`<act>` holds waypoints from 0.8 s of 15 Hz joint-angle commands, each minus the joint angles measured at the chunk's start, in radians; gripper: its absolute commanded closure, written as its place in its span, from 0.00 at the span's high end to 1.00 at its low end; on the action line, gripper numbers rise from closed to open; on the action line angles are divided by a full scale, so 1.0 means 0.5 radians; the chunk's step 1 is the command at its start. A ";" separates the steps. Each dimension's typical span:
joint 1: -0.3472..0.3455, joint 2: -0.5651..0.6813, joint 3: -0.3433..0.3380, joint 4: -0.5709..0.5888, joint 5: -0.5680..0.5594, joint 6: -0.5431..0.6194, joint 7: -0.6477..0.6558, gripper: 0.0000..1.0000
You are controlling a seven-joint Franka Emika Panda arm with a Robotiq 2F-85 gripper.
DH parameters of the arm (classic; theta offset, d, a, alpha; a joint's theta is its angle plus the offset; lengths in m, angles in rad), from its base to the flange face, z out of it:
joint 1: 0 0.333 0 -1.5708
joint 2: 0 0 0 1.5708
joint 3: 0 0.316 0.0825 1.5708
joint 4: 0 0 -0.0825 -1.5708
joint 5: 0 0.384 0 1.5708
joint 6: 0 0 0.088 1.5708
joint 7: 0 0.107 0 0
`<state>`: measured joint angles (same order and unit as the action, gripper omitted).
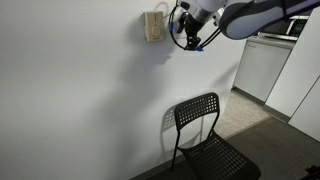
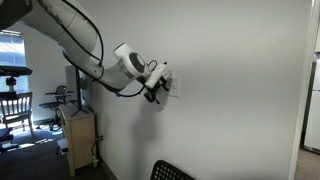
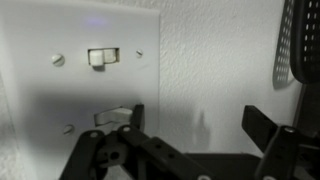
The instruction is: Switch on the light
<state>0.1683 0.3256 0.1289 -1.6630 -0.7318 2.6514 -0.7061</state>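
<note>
A white double light switch plate [image 1: 153,26] is fixed high on the white wall; it also shows in an exterior view [image 2: 174,85]. In the wrist view the plate [image 3: 60,90] carries two toggles: one [image 3: 100,57] higher in the frame, one [image 3: 112,117] lower. My gripper [image 1: 190,38] hovers close to the wall just beside the plate, also seen in an exterior view [image 2: 155,93]. Its jaws [image 3: 195,125] are open and empty. One fingertip lies right next to the lower toggle; the other is over bare wall.
A black perforated metal chair [image 1: 205,135] stands against the wall below the switch; its back shows at the wrist view's edge [image 3: 298,40]. White cabinets [image 1: 262,65] stand to one side. A wooden cabinet [image 2: 80,135] and chair [image 2: 12,105] stand farther along the wall.
</note>
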 commanded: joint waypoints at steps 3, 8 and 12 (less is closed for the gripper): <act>0.026 0.008 -0.053 0.083 -0.184 0.025 0.104 1.00; 0.027 -0.016 -0.042 0.101 -0.279 -0.009 0.143 1.00; 0.026 -0.039 -0.036 0.115 -0.309 -0.044 0.134 1.00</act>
<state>0.1814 0.3102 0.1249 -1.6605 -0.8442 2.6306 -0.6364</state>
